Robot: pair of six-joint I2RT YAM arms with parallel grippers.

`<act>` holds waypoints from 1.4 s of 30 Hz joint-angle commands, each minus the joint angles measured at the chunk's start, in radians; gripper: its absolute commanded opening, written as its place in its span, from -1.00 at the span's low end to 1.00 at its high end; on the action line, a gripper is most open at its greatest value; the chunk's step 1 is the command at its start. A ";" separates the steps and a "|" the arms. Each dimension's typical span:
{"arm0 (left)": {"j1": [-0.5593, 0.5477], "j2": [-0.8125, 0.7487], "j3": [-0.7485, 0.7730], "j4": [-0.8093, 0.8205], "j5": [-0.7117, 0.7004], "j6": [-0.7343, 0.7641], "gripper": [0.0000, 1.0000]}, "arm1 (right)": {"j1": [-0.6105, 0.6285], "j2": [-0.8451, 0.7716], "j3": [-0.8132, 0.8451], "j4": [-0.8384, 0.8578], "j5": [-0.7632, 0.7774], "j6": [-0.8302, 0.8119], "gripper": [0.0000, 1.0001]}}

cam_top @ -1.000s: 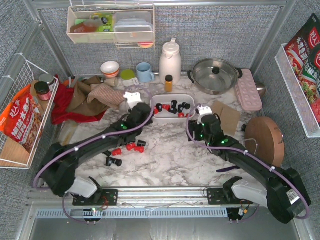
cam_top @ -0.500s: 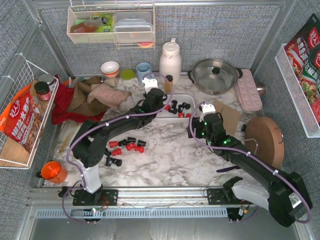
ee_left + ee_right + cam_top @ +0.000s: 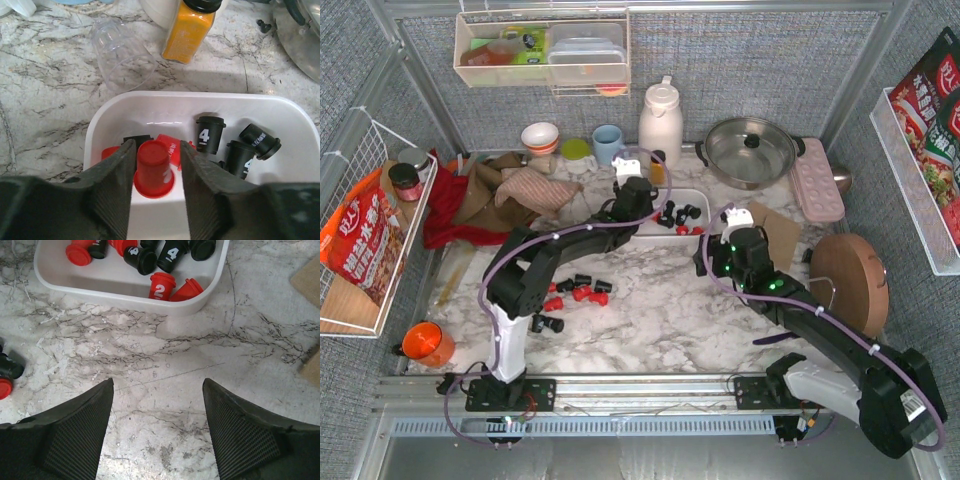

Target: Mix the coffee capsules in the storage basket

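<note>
The left fingers (image 3: 117, 175) release a red capsule (image 3: 152, 167) over the white basket (image 3: 210, 100), where red and black capsules (image 3: 210, 134) lie. The right fingers (image 3: 75, 435) hang spread above the tabletop (image 3: 165, 365). Released too near the basket's edge, the capsule could bounce out.

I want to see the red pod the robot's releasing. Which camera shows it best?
Left wrist: the red capsule drops from the left pincer, above the storage basket. From the top the arm hides it; the right wrist misses it.
</note>
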 commanded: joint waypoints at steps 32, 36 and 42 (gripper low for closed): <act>0.005 -1.144 -0.504 -0.616 -0.114 0.088 0.99 | -0.015 -0.097 -0.041 0.050 0.136 0.099 0.82; 0.005 -1.333 -0.561 -0.764 -0.071 0.031 0.99 | 0.004 -0.005 0.019 0.071 -0.007 0.047 0.70; 0.005 -1.520 -0.713 -0.755 -0.099 0.025 0.99 | 0.101 0.157 0.167 0.038 -0.147 -0.049 0.50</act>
